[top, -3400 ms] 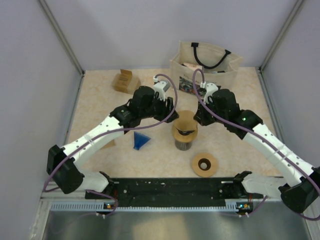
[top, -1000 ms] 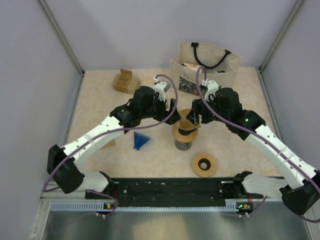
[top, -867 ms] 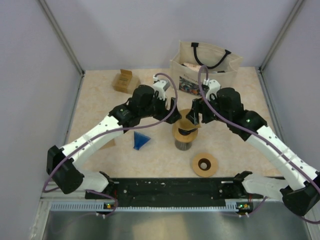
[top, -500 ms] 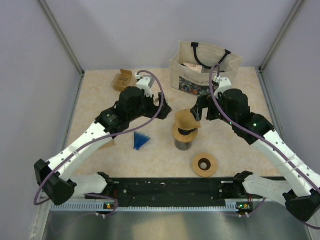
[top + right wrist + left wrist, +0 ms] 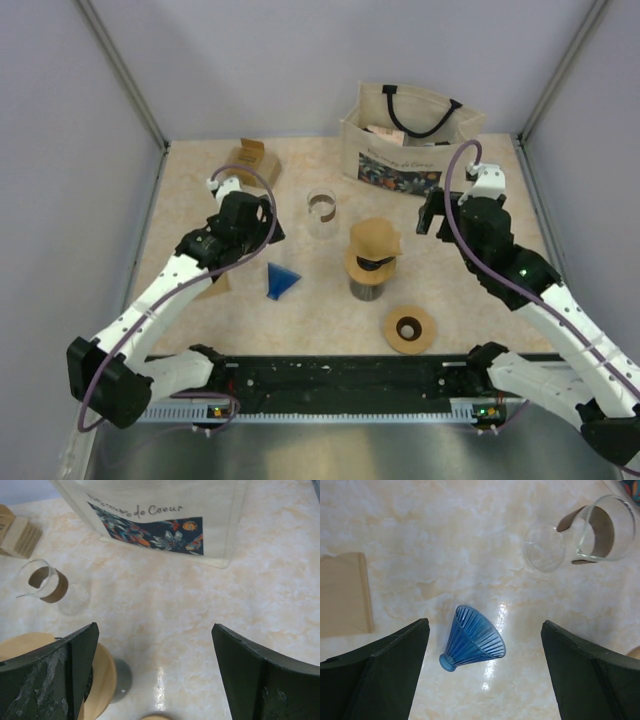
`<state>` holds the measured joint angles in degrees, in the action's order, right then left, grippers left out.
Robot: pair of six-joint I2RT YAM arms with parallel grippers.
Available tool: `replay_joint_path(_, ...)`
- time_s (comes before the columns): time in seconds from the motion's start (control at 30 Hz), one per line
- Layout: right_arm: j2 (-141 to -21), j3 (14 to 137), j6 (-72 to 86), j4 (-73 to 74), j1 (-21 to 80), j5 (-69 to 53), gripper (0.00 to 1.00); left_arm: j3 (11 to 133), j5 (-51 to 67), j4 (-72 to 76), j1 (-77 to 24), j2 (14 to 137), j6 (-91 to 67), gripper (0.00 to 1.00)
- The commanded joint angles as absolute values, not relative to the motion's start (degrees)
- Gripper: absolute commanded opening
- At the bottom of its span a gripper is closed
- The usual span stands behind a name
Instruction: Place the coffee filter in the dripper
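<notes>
- Two arms hang above the bench (image 5: 190, 190), one on each side of the dripper (image 5: 366, 272), and neither touches anything.
- Left gripper (image 5: 484, 630): jaws spread wide with nothing between them. Its wrist view looks down on a blue ribbed cone (image 5: 472, 639) lying on its side.
- Right gripper (image 5: 154, 630): jaws also wide apart and holding nothing, raised over bare bench between the dripper and the cloth tote bag (image 5: 405, 150).
- Brown paper coffee filter (image 5: 376, 238): it sits on top of the dripper, near the middle of the bench. Its upper edge sticks up above the wooden collar. How deep it is seated cannot be told.
- A clear glass with a brown band (image 5: 320, 207) stands just behind and left of the dripper.
- A wooden ring (image 5: 409, 328) lies flat in front of the dripper.
- A small cardboard box (image 5: 250, 160) sits at the far left.
- A flat tan sheet (image 5: 342, 600) lies left of the cone.
</notes>
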<state>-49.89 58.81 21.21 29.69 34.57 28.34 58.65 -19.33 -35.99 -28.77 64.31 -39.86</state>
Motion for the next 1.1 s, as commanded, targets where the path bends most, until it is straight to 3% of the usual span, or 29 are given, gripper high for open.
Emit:
replay_joint_path(0.0, -49.5, 57.0, 24.5, 29.4, 34.2, 35.9, 0.96, 58.4, -15.6, -29.4, -25.0, 66.6, -42.7, 0.99)
replay_joint_path(0.27, -44.0, 51.1, 33.1, 37.8, 34.1, 41.7, 0.96, 73.3, -0.3, -19.2, -20.4, 86.5, -41.0, 0.97)
replay_joint_path(0.5, -35.8, 44.9, 38.6, 42.2, 34.1, 36.2, 0.94, 88.1, 6.6, -24.3, -20.5, 103.4, -36.2, 0.71)
replay_joint_path(0.7, -35.1, 44.6, 38.3, 42.7, 34.1, 36.7, 0.94, 93.2, 7.3, -26.8, -20.5, 107.7, -31.8, 0.65)
replay_joint_path(0.9, -36.6, 45.0, 37.4, 42.6, 34.1, 37.5, 0.94, 95.3, 9.5, -30.4, -20.9, 110.0, -28.1, 0.51)
replay_joint_path(1.07, -37.5, 45.1, 37.2, 42.7, 34.1, 38.0, 0.94, 96.2, 7.9, -32.3, -21.5, 111.1, -25.1, 0.50)
